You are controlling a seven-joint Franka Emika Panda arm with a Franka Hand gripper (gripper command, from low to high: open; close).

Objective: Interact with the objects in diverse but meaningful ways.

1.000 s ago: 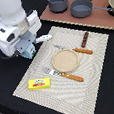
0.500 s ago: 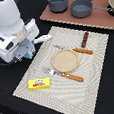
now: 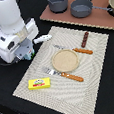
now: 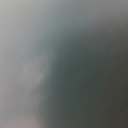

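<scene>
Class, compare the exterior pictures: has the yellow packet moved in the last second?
No. The yellow packet lies on the same spot of the placemat, below the tan plate.

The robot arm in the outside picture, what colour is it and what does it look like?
The arm is mostly white, with fat rounded segments. Its boxy white head has darker grey parts underneath, and a bit of green shows near the bottom. The tool itself is in view below the head. The wrist view is only a grey blur.
</scene>
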